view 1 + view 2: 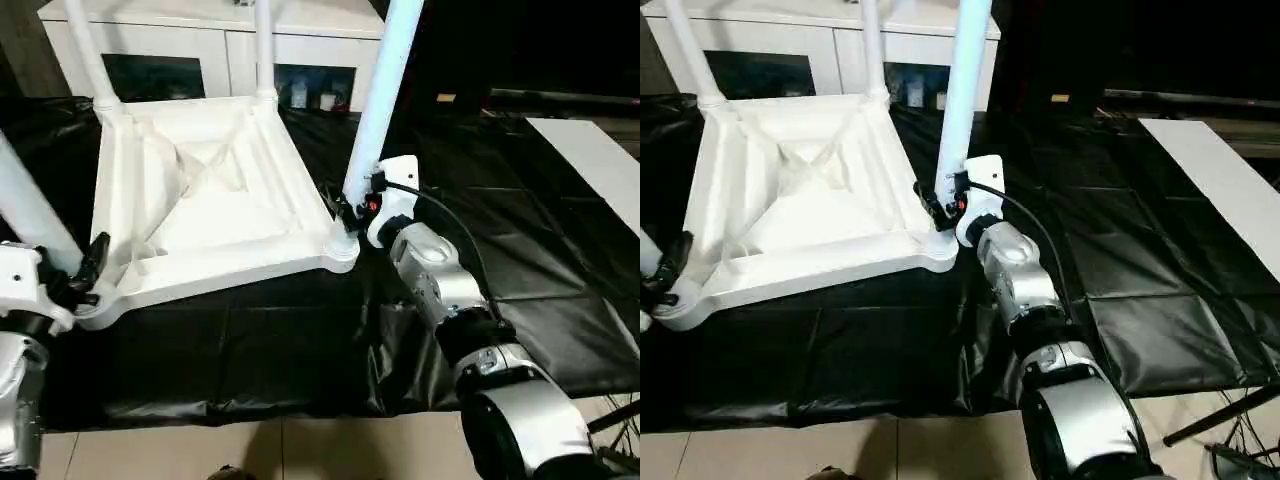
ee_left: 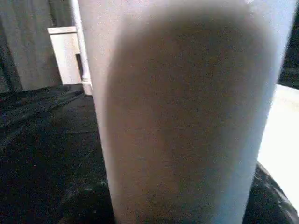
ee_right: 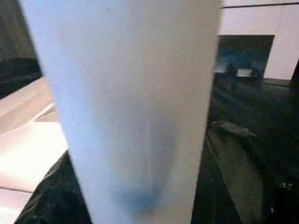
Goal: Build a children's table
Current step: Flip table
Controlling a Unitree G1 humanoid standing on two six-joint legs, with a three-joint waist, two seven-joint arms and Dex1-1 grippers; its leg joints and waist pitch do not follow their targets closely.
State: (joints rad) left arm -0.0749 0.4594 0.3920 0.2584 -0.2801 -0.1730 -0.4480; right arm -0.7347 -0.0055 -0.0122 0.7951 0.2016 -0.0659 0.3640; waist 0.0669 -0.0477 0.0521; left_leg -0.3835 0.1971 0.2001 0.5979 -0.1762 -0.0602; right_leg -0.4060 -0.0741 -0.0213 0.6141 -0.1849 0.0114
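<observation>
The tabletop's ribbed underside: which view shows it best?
The left eye view: the tabletop lies upside down, ribs fully visible. The right eye view has its left corner near the edge. In both wrist views a leg blocks it.

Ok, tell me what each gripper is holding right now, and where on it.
Each gripper is at the foot of a leg, just above its corner socket: the right gripper at the near-right leg, the left gripper at the near-left leg. Each grips its leg.

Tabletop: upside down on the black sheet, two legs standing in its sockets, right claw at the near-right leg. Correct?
Not two. The left eye view shows four legs up: far-left, far-right, near-right, near-left. The tabletop is upside down on the black sheet, right claw at the near-right leg.
</observation>
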